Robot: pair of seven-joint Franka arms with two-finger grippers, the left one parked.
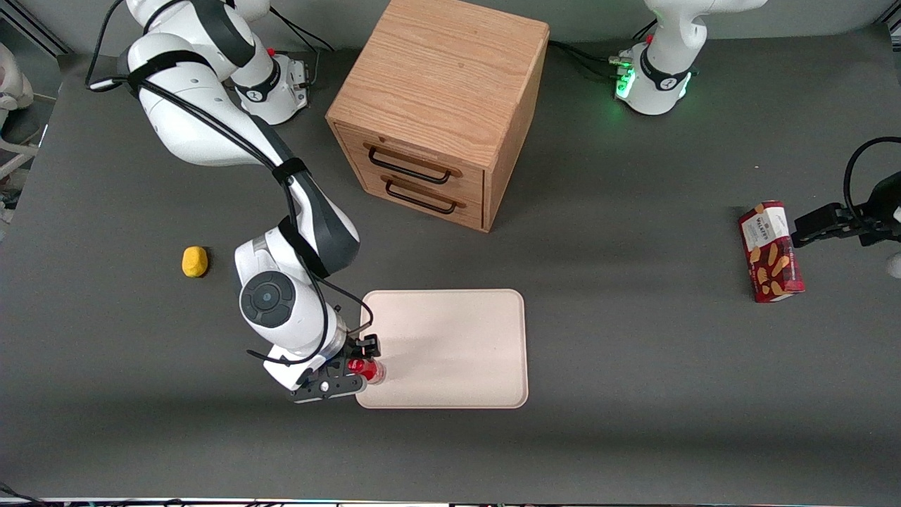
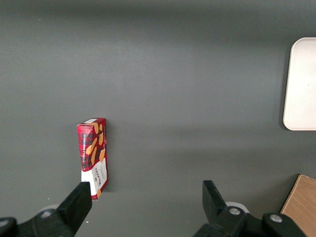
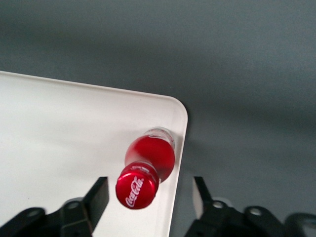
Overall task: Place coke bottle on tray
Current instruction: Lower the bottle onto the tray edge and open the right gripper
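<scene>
Coke bottle [image 3: 148, 165] upright on tray [image 3: 59, 148] (corner), gripper [image 3: 148, 195] fingers apart around it

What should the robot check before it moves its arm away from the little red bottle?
1. Small red coke bottle stands upright: ok.
2. Its base rests on the flat pale cream-pink tray: ok, though close to the rim near a corner.
3. Gripper is open, with gaps between its fingers and the bottle's cap: ok.
4. Gripper sits around the bottle's top, so lifting straight up looks safest: ok.
5. Bottle steady enough not to tip off the tray: cannot tell.
6. Wooden two-drawer cabinet and yellow lump are well away from the gripper: ok.
</scene>
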